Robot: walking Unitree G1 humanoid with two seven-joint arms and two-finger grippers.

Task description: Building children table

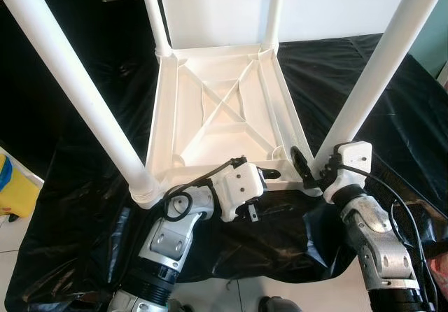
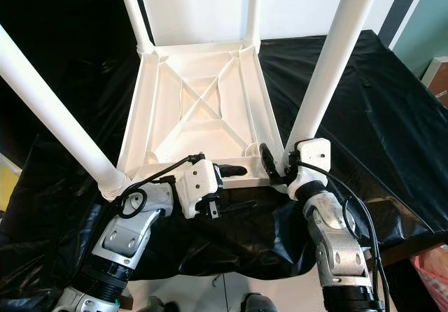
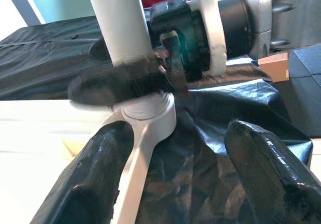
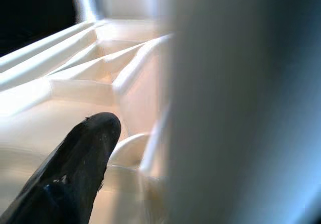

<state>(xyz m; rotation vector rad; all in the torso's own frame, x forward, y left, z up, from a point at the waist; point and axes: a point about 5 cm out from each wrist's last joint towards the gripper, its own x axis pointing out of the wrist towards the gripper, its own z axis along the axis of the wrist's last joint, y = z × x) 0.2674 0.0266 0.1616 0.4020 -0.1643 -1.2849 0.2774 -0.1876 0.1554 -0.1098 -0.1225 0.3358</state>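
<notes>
From the head, left eye: you had the white plastic table (image 1: 220,112) upside down on a crinkled black plastic sheet (image 1: 336,67), its ribbed underside showing an X of moulded braces. No writing or label could be read on it. Four smooth white tube legs rose from the corners; the near right leg (image 1: 378,67) ran up toward one o'clock, the near left leg (image 1: 70,81) toward eleven. Your left gripper (image 1: 260,196) sat just below the middle of the frame, fingers spread, one above the table's near rim and one below it. Your right gripper (image 1: 311,168) was at the foot of the near right leg, one black finger on the inner side of the socket. Pale floor tile and something yellow (image 1: 14,186) showed at nine o'clock.

Right eye: same layout, with a teal wall (image 2: 427,25) at two o'clock.

Left wrist: your two black fingers (image 3: 95,179) stood well apart, nothing between them but black sheet and a white rib. Ahead, the right gripper's finger (image 3: 120,81) lay across the near right leg just above its ribbed collar, though whether it pinched the tube you could not tell.

Right wrist: one black fingertip (image 4: 80,163) lay over the glossy white ribs, the leg a blur close beside it.
</notes>
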